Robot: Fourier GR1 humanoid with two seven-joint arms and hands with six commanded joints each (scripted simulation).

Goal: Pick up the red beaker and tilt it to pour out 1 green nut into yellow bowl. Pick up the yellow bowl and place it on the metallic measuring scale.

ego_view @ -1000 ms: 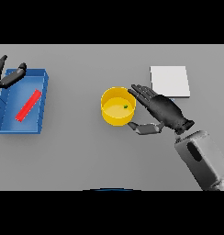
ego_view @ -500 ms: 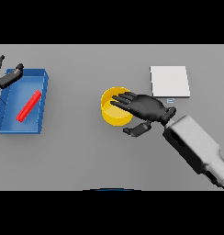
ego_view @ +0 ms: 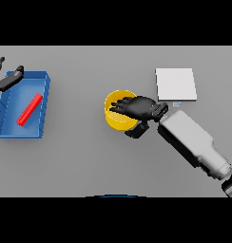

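Right hand (ego_view: 139,108) is lying spread over the bowl (ego_view: 117,119) at frame centre; left hand (ego_view: 6,79) is resting relaxed at the tray's (ego_view: 42,109) upper-left corner.

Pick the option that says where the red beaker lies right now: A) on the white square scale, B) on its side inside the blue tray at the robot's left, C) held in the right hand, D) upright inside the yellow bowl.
B: the slim red beaker lies slanted on the floor of the rectangular blue tray, far from the round yellow bowl, over which the right hand is spread.
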